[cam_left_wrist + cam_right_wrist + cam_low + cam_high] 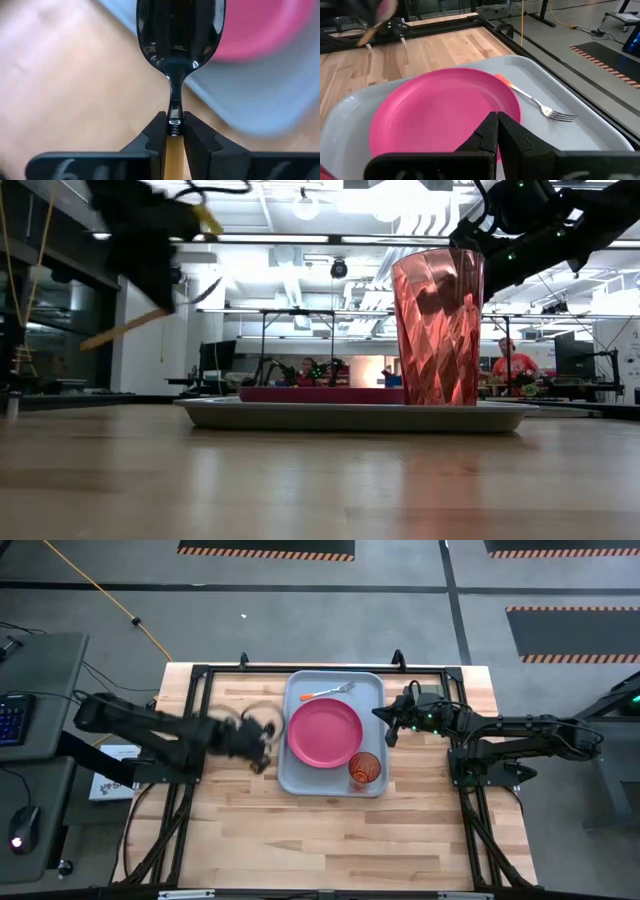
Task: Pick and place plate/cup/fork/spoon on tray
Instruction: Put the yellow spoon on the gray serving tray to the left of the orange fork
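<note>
The left gripper (174, 131) has its two dark fingers pinched tight on the spoon (179, 35), clamping it at the neck where the silver metal meets the orange-yellow handle, with the shiny bowl pointing away from the wrist. It holds the spoon above the wooden table (330, 830), just beside the left edge of the tray (300, 780). On the tray lie the plate (325, 733) in the middle, the fork (328, 693) along the far edge and the cup (364, 770) upright in the near right corner. The right gripper (497, 131) hovers by the tray's right side, fingers closed together on nothing.
</note>
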You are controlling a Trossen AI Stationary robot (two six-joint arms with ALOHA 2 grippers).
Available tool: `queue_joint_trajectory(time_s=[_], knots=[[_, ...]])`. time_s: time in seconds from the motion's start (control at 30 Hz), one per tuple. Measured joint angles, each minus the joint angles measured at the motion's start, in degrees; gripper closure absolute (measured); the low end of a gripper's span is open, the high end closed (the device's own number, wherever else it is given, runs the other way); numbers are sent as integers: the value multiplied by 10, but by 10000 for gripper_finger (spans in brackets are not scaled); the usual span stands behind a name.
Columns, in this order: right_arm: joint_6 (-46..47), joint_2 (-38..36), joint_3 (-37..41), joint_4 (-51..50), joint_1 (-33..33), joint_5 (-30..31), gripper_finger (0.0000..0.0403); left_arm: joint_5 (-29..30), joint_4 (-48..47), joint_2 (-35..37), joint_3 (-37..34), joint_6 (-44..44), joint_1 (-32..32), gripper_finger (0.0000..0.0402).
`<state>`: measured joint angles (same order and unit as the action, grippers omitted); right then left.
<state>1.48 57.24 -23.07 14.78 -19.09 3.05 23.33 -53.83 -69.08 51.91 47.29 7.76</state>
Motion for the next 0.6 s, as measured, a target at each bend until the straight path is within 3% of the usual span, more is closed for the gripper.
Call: queue_joint_trajectory(time_s=[0.17,0.3,0.47,0.6], knots=[[-2,11,0,0,0,0,402,-5,93,-30,38,-242,-177,364],[-1,24,0,-3,0,0,402,-81,230,-80,67,-416,-296,364],[0,33,0,-2,0,0,402,-129,326,-187,142,-549,-374,363],[0,33,0,-1,0,0,402,-129,310,-294,242,-631,-391,363]])
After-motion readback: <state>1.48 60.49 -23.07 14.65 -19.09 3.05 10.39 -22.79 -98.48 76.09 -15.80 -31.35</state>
